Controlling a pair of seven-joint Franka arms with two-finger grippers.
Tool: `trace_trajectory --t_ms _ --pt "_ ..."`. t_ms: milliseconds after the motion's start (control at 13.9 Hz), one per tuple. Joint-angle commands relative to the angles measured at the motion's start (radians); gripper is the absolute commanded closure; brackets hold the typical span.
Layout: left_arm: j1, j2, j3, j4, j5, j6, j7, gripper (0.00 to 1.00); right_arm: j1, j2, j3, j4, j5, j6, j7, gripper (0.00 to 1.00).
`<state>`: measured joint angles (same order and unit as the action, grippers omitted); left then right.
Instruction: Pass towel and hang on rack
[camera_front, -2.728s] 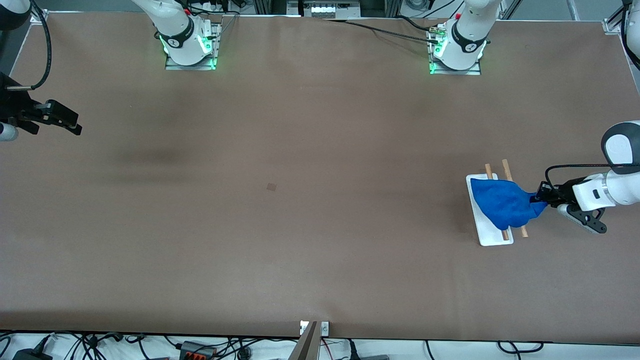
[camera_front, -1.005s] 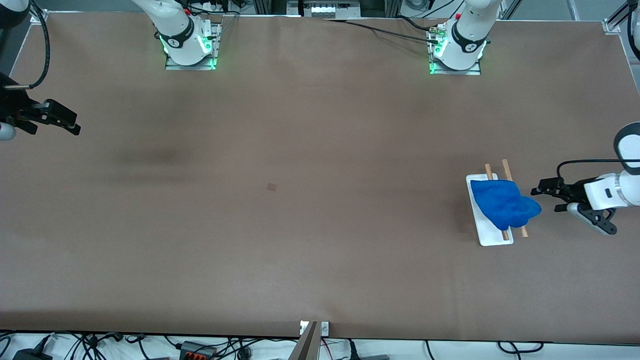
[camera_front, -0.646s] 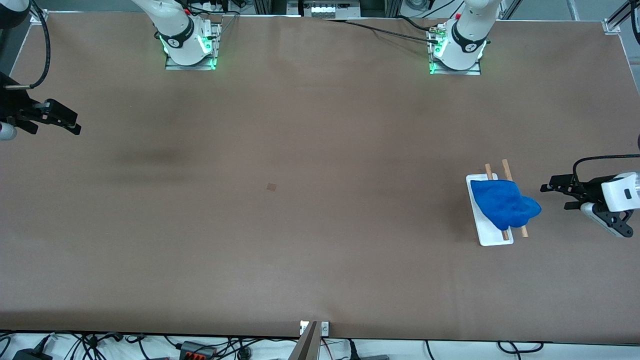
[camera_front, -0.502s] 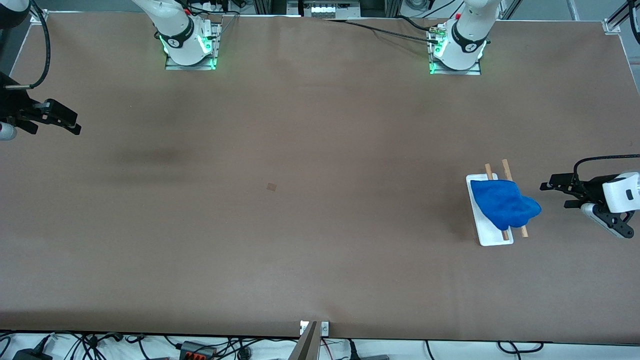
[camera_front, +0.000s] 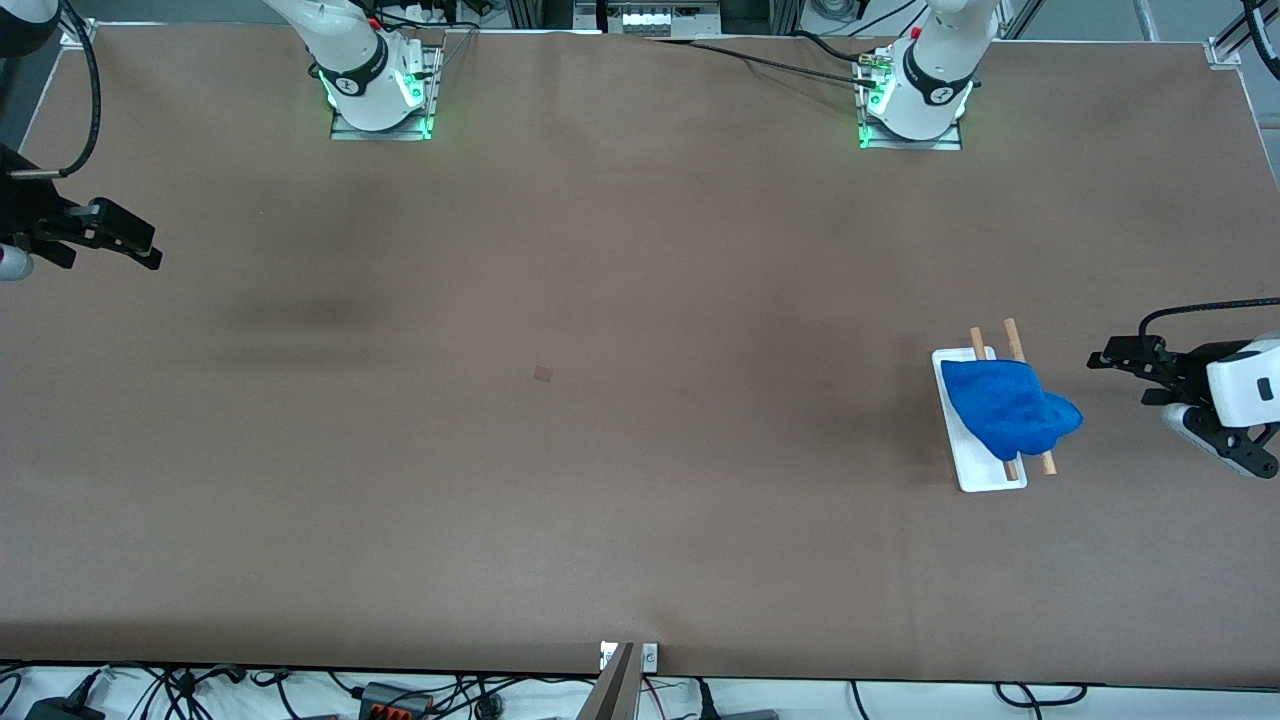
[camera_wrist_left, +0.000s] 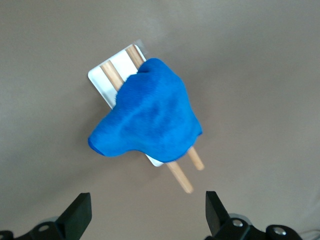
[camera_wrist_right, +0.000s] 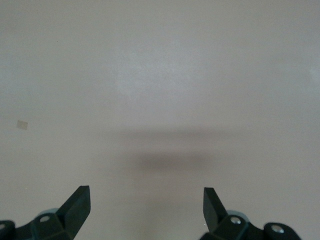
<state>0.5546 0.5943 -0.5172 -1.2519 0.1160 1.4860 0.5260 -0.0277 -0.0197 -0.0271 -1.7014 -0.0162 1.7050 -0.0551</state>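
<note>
Blue towel (camera_front: 1008, 410) draped over rack (camera_front: 980, 477), no legible markings; left gripper (camera_front: 1125, 365) beside it, fingers apart, empty; right gripper (camera_front: 135, 245) waiting at right arm's end, fingers apart.

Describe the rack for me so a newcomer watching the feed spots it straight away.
Look toward the left arm's end of the brown table. There lies the rack: a flat white tray carrying two parallel wooden rods. A bright blue towel is draped across it, the only colourful thing there.
</note>
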Motion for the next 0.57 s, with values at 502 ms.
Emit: trace_trajectory --t_ms 502 --pt "-0.165 0.007 0.025 0.204 0.027 -0.269 -0.178 0.00 0.000 -0.011 0.003 0.005 -0.002 -0.010 0.000 0.00"
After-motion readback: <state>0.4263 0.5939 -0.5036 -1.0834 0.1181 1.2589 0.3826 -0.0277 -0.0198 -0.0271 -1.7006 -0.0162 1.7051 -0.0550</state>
